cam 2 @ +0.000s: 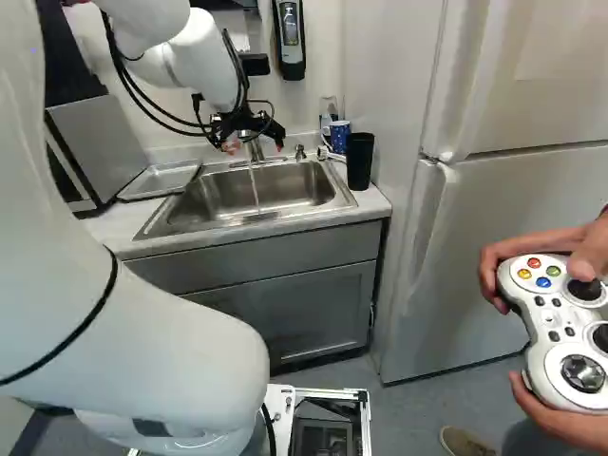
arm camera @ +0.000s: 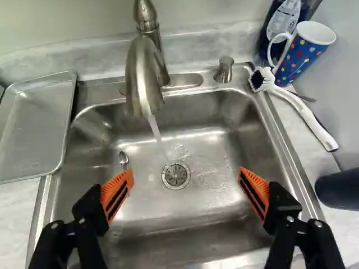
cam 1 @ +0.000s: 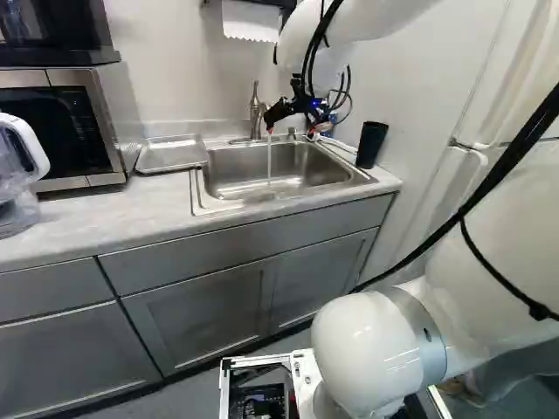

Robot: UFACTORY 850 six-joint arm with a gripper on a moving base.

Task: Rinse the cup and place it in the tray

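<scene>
Reveals the drain (arm camera: 175,175) ahead of the claw (cam 2: 255,143) only in the wrist view — reaches over the sink (arm camera: 219,157) near the black cup (cam 1: 371,145), angled down, spread wide.

A plain, pale wall (cam 1: 166,78) is rising behind a light, marbled surface (cam 1: 87,214), which is running above gray cabinets (cam 1: 196,314) with recessed door panels. At the left of the left base view, a steel-framed microwave (cam 1: 61,131) is standing on the surface, and a dark appliance (cam 1: 52,30) is sitting above it. At the right of the right base view, a white refrigerator (cam 2: 503,204) is standing on the gray floor (cam 2: 413,404). Light is glinting softly off its door.
</scene>
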